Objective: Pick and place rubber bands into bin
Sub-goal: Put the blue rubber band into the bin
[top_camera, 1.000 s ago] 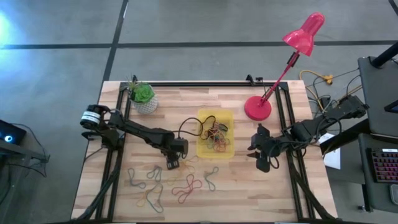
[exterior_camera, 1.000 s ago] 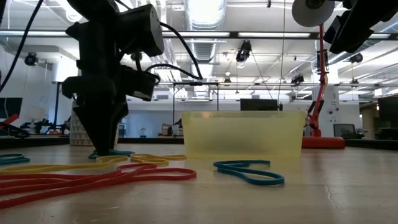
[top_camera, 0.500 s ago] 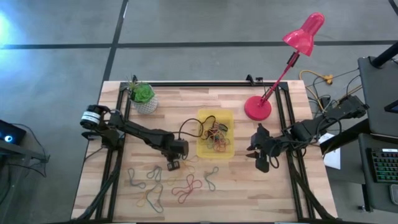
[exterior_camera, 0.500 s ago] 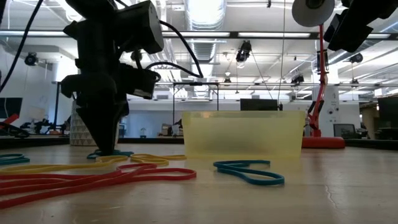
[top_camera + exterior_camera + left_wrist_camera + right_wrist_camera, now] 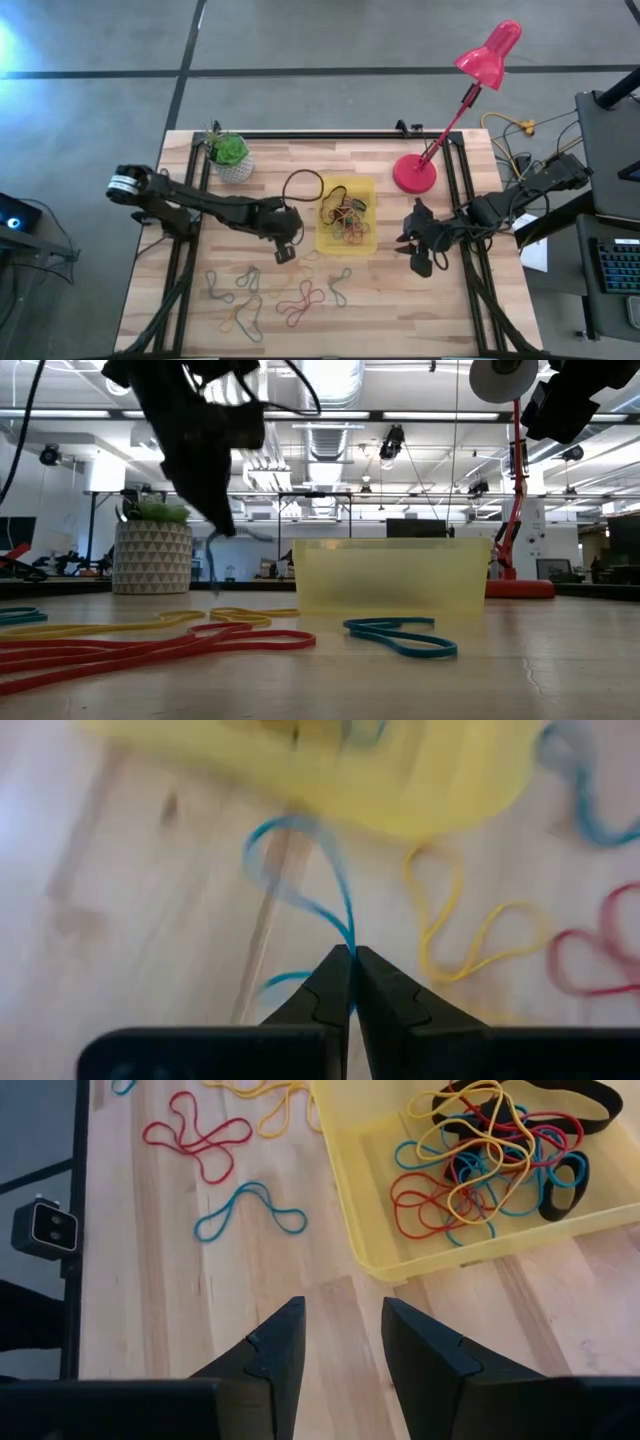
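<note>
My left gripper (image 5: 284,251) hangs above the table just left of the bin (image 5: 326,240), shut on a blue rubber band (image 5: 300,870) that dangles below it (image 5: 213,565). The bin, a shallow yellow tray (image 5: 390,575), holds a tangle of rubber bands (image 5: 480,1155). Loose rubber bands in red, yellow and blue (image 5: 280,295) lie flat on the wood nearer the front edge, and the low view shows them too (image 5: 150,645). My right gripper (image 5: 421,262) waits open to the right of the bin, nothing between its fingers (image 5: 343,1320). My left gripper pinches one strand of the blue band (image 5: 348,935) between its two fingertips. The fingers slant down from the table's left side. The band hangs slack in a loop below them. Whether its lower end is clear of the table I cannot tell.
A white pot with a green plant (image 5: 231,157) stands at the far left. A red desk lamp (image 5: 414,172) has its base at the far right of the bin. Black frame rails (image 5: 190,200) run along both table sides. Bare wood lies between bin and right gripper.
My left gripper has shut on the blue band on the table, then risen and tipped less steeply, moving slightly toward the far edge. The blue band has come up off the wood with it and now dangles. The right arm kept still.
</note>
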Tool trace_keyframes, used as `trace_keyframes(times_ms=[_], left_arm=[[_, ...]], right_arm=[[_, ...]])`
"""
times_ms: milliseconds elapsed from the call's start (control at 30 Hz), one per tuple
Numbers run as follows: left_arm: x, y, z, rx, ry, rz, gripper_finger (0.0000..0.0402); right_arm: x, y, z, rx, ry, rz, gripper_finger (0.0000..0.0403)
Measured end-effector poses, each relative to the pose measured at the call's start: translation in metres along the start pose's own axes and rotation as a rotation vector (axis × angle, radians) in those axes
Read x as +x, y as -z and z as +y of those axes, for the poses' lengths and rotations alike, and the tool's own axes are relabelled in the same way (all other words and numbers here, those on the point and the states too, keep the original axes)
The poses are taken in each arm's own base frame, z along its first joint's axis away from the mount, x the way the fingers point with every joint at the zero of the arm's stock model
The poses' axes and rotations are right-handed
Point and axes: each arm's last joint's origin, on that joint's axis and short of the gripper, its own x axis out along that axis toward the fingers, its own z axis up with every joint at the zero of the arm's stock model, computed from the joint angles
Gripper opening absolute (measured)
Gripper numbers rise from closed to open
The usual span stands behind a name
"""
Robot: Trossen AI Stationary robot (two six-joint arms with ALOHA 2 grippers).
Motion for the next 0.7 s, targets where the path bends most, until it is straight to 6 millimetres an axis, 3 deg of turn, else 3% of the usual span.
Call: trace_keyframes(times_ms=[367, 567, 700], left_arm=[[-0.043, -0.028, 0.004, 0.042, 0.075, -0.356, 0.0000], [-0.045, -0.048, 0.013, 0.019, 0.085, -0.508, 0.0000], [-0.033, -0.058, 0.020, 0.021, 0.082, -0.558, 0.0000]], right_arm=[[0.000, -0.002, 0.001, 0.005, -0.012, -0.016, 0.0123], [0.000, -0.003, 0.002, 0.010, -0.023, -0.033, 0.0123], [0.000, -0.004, 0.003, 0.011, -0.026, -0.037, 0.0122]])
